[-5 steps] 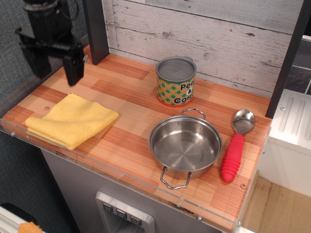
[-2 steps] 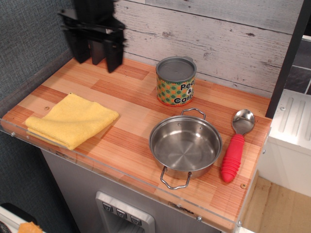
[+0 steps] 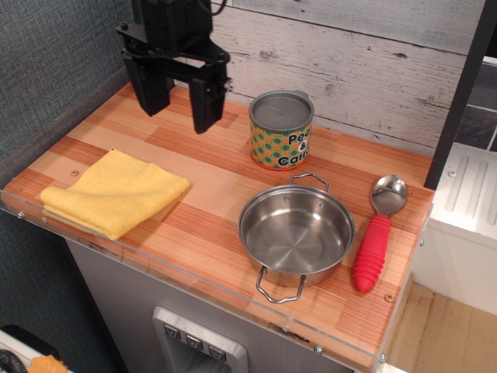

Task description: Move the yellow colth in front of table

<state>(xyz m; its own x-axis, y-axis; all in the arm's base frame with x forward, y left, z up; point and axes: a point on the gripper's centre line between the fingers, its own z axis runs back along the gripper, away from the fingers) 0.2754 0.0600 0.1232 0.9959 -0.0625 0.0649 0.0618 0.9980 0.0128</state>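
Observation:
The yellow cloth (image 3: 113, 192) lies folded at the front left corner of the wooden table (image 3: 217, 183), close to the clear plastic rim. My black gripper (image 3: 180, 105) hangs open and empty above the back left of the table. It is behind the cloth, to the cloth's right, and apart from it. Its two fingers (image 3: 206, 105) point down with a wide gap between them.
A peas and carrots can (image 3: 281, 130) stands at the back middle. A steel pot (image 3: 296, 233) sits at the front right. A spoon with a red handle (image 3: 377, 234) lies to its right. A white grooved unit (image 3: 466, 202) is at the far right.
My gripper has moved right from above the table's left edge to beside the can, and now shows open with fingers spread. The cloth has not moved.

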